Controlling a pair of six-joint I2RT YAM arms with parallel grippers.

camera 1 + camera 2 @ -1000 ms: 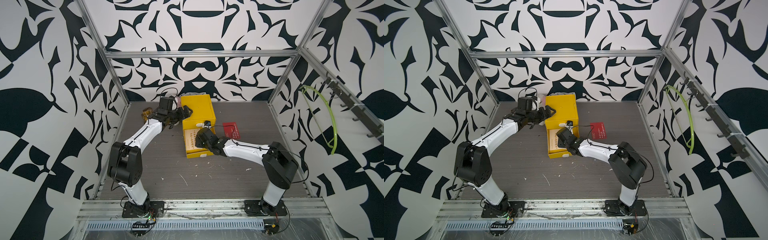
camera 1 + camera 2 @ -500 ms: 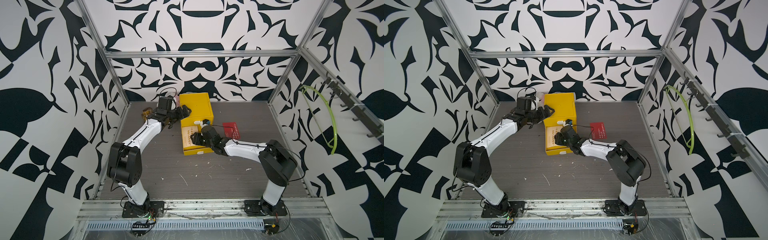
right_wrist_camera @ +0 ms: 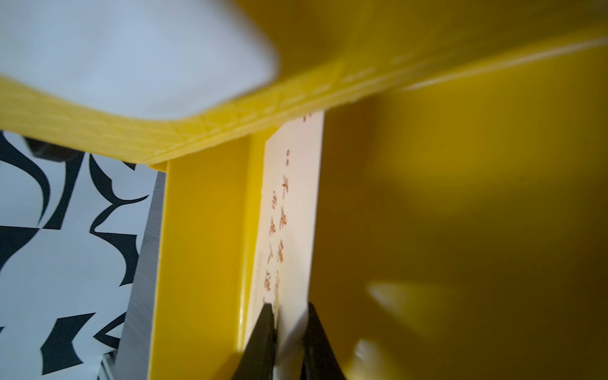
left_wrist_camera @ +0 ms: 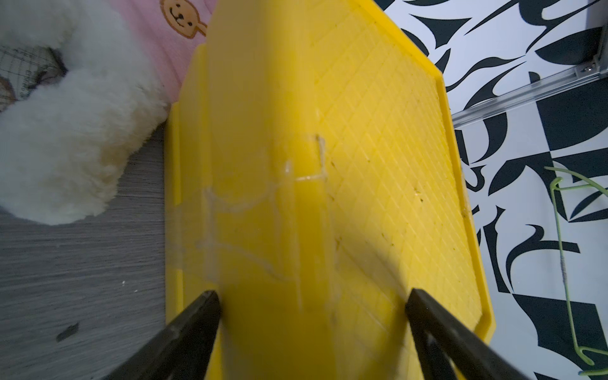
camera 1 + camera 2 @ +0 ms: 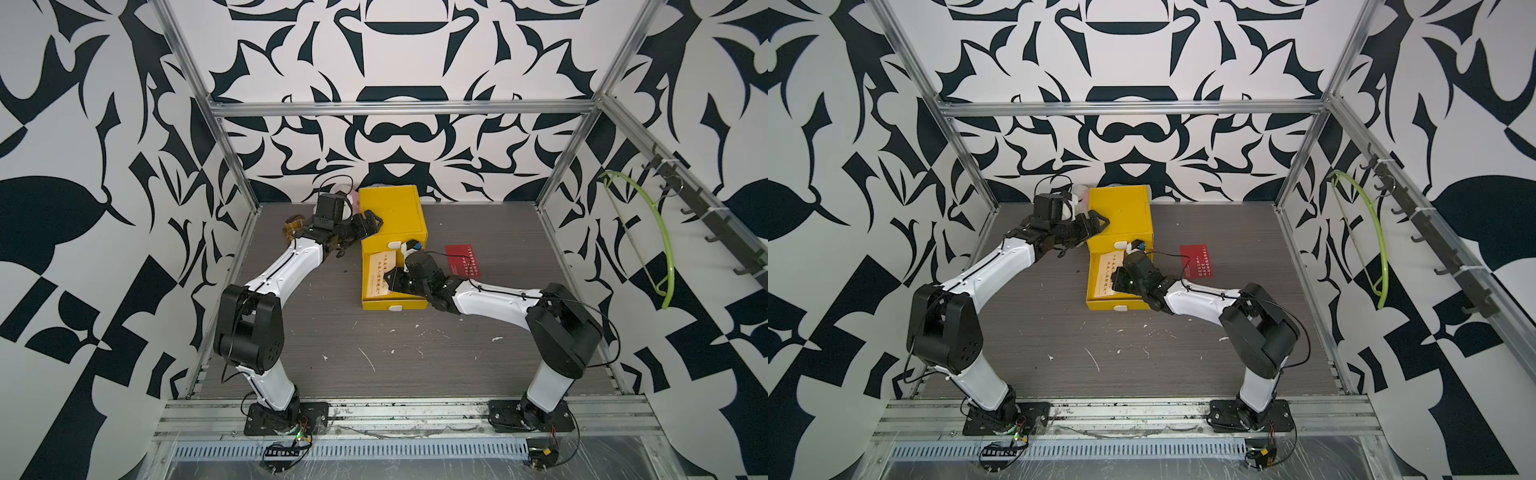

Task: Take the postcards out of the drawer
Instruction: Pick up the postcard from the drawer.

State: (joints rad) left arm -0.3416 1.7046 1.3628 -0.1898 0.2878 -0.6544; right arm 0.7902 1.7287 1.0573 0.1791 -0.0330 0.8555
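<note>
The yellow drawer [image 5: 395, 306] [image 5: 1118, 306] stands pulled out of its yellow cabinet [image 5: 392, 212] toward the front. A cream postcard [image 5: 378, 274] [image 5: 1106, 276] with red-brown writing lies inside it. My right gripper [image 5: 392, 279] [image 5: 1120, 283] [image 3: 289, 312] reaches into the drawer, shut on that cream postcard's [image 3: 292, 204] edge; the card shows between the black fingers [image 3: 266, 332]. A red postcard [image 5: 462, 259] [image 5: 1197, 259] lies on the table right of the drawer. My left gripper [image 5: 370, 222] [image 5: 1097, 222] [image 4: 312, 296] is open, its jaws straddling the cabinet's upper left edge.
A white and pink plush thing [image 4: 65, 131] [image 5: 350, 198] sits behind the cabinet at the back wall. A yellow-brown cloth [image 5: 293, 224] lies by the left wall. A green hanger [image 5: 652, 232] hangs on the right wall. White scraps dot the table's front.
My right gripper has moved left and slightly up, and its jaws have closed on the cream postcard. The left gripper has stayed open at the cabinet.
</note>
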